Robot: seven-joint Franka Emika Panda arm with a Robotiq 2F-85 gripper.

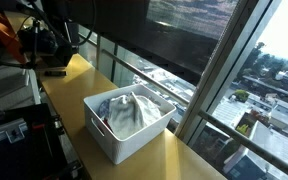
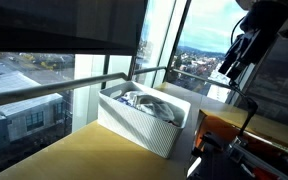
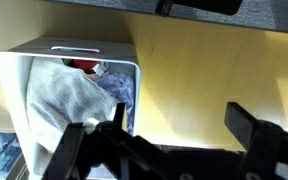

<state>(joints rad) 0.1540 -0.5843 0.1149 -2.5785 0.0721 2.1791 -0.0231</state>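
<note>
aloft, the wide-jawed end effector hangs near a white bin of cloths.

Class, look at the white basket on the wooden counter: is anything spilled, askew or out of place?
Nothing looks spilled or damaged. The white basket stands upright on the counter, and the cloths lie inside it, though crumpled in a loose heap rather than folded. The hand hangs open, touching nothing.

Wooden counter beside tall sunlit windows

A high-rise office: wooden counter along tall windows overlooking city rooftops.
</note>
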